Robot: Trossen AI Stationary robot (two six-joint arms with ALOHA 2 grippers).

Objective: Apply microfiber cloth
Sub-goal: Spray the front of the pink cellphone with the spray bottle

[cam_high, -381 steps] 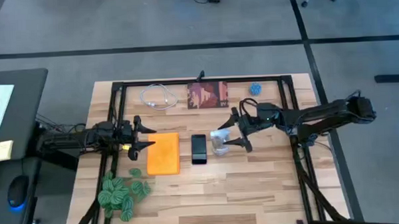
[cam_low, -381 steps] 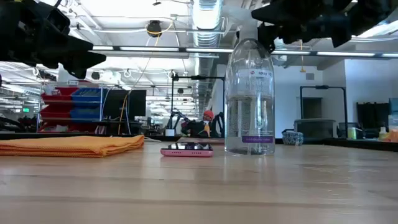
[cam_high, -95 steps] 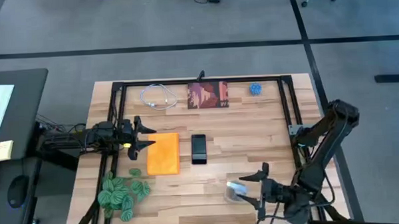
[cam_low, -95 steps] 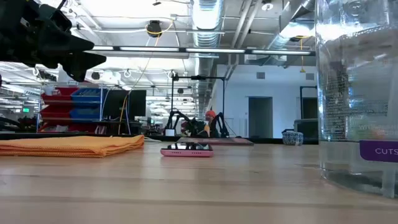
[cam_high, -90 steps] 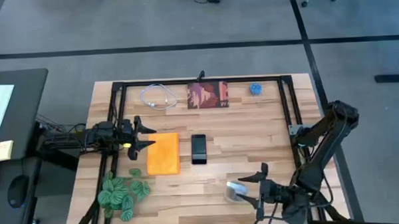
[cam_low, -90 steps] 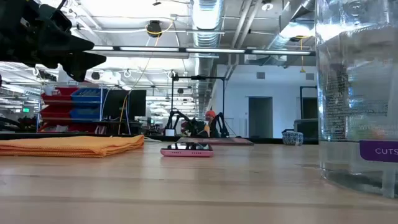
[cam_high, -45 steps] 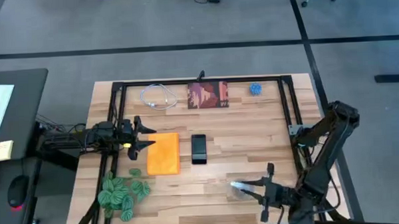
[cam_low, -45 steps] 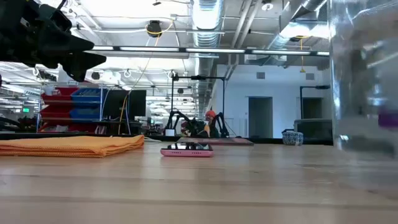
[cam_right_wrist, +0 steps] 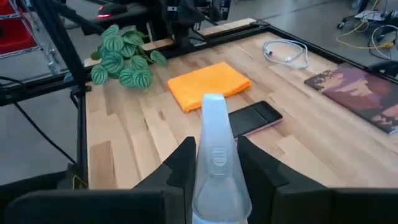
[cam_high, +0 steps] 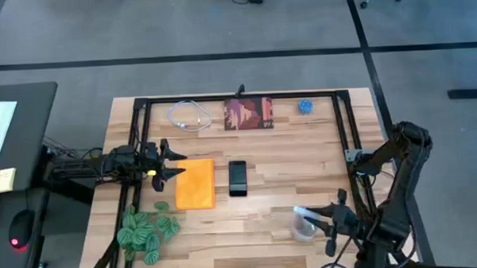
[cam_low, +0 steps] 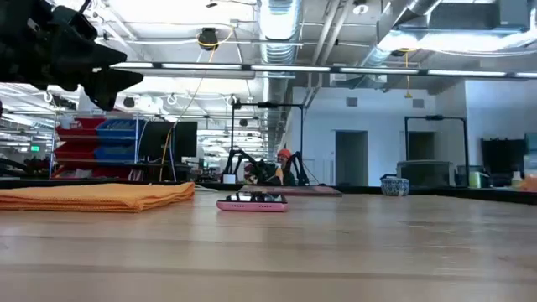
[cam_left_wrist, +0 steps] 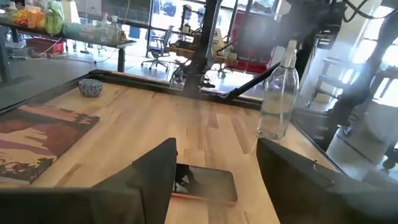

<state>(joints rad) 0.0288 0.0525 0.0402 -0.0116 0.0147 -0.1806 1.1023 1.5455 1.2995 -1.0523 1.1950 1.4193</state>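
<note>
The bright orange soft cloth [cam_high: 196,183] lay flat beside the black phone [cam_high: 238,178] — not picked up yet. The left gripper [cam_high: 169,162] hung wide open at the cloth's edge. The right gripper [cam_high: 327,223] squeezed a clear spray bottle [cam_high: 304,225] — wiping was not started.

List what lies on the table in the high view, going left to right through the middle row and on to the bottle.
Left gripper → microfiber cloth → black smartphone → spray bottle → right gripper, closed around the bottle at the table's near right.
</note>
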